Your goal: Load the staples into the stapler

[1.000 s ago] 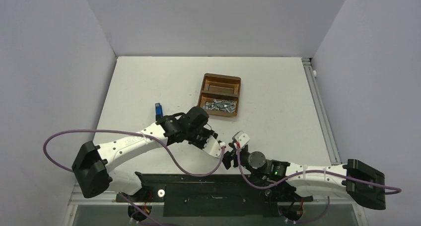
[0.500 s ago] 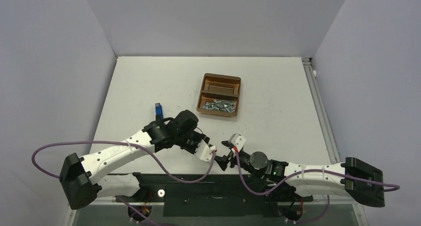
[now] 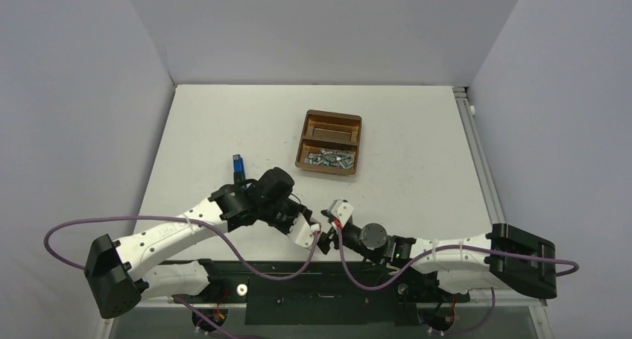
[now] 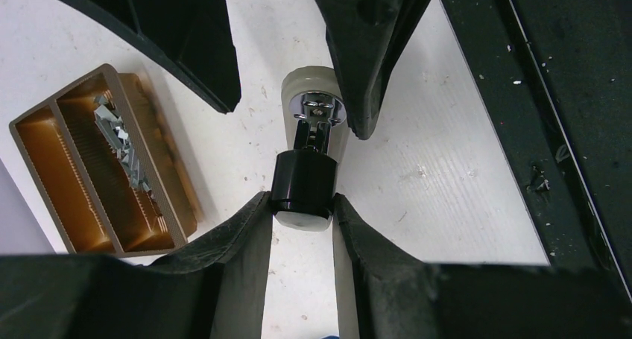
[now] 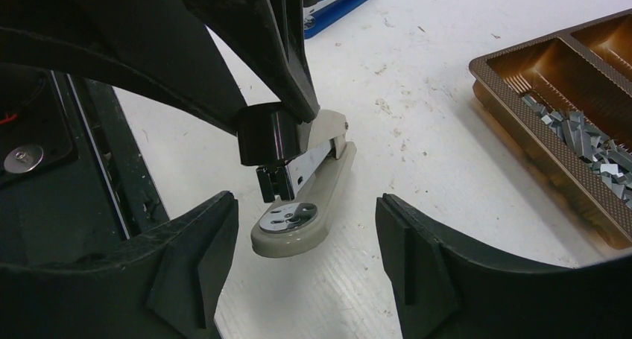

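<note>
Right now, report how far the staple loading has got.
Done: the left gripper is shut on the stapler, gripping its black head. In hand: the right gripper stands open on either side of the stapler's front end, not closed on it. Left: the staples lie in the tray, and neither gripper holds a strip.

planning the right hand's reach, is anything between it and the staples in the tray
Nothing visible. Bare table lies between the right hand and the staples in the brown tray. The beige stapler, gripped by the left hand, sits straight ahead of the right hand's open fingers, off to the side of that path.
</note>
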### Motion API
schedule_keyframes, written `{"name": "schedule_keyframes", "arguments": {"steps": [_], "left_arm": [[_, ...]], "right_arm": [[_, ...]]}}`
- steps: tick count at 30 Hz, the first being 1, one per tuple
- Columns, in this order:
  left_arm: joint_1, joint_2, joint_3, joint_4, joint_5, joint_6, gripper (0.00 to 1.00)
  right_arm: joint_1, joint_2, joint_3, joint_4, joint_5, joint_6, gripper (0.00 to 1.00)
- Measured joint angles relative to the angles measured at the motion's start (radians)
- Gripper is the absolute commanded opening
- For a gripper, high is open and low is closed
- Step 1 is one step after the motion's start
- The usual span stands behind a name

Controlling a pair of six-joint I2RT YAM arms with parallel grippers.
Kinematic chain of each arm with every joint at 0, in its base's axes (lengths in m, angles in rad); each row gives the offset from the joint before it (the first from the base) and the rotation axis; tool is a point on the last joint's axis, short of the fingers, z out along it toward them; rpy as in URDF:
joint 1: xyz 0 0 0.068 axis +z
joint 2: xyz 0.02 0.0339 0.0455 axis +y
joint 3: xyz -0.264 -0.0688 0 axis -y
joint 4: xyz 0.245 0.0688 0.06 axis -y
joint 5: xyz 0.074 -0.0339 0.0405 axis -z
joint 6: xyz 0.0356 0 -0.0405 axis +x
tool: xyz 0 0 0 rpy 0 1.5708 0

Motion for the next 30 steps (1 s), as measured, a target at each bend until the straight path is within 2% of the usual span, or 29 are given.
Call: {"name": "schedule_keyframes", "arguments": {"steps": [4, 10, 15, 21, 30], "left_arm": [[-0.003, 0.0, -0.004, -0.003, 0.002, 0.005, 0.0], [-0.005, 0.0, -0.004, 0.0, 0.002, 0.004, 0.0], [-0.005, -0.018, -0.009, 0.0, -0.002, -0.012, 0.0], [0.027, -0.056, -0.013, -0.006, 0.002, -0.021, 0.0], [0.209, -0.058, -0.013, -0.018, 0.063, -0.026, 0.0]], "right_arm": [[0.0, 0.039, 0.011, 0.023, -0.007, -0.003, 0.61], [0.0, 0.085, 0.013, 0.048, -0.009, 0.003, 0.38], [0.002, 0.108, 0.003, 0.099, 0.003, 0.021, 0.25], [0.005, 0.128, -0.046, 0.123, 0.036, 0.04, 0.15], [0.04, 0.11, -0.121, 0.109, 0.111, 0.095, 0.09]]}}
